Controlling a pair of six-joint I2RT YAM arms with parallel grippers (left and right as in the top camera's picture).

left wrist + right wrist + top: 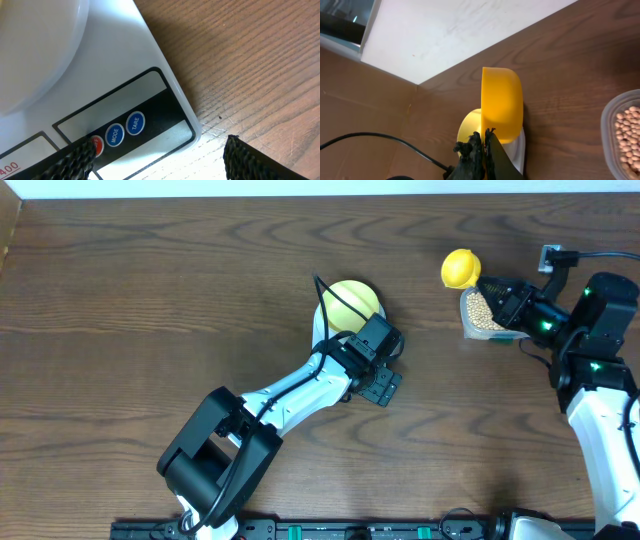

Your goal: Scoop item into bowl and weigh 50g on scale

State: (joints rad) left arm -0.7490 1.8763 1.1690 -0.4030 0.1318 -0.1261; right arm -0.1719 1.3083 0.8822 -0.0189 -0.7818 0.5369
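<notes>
Left claw [160, 156] apart over scale [125, 65] buttons; bowl [349, 299] on scale; right claw [483, 146] clamped on yellow scoop [502, 102]

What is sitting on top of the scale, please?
The pale yellow-green bowl sits on the scale; its visible part looks empty. From overhead, the left gripper hides the bowl's near edge and most of the scale.

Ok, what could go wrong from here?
The left jaws hang open at the scale's buttons, one finger over the red button; it might hit MODE or shove the scale under the bowl. The right jaws pinch the yellow scoop only at its near end; it could twist once loaded with beans.
</notes>
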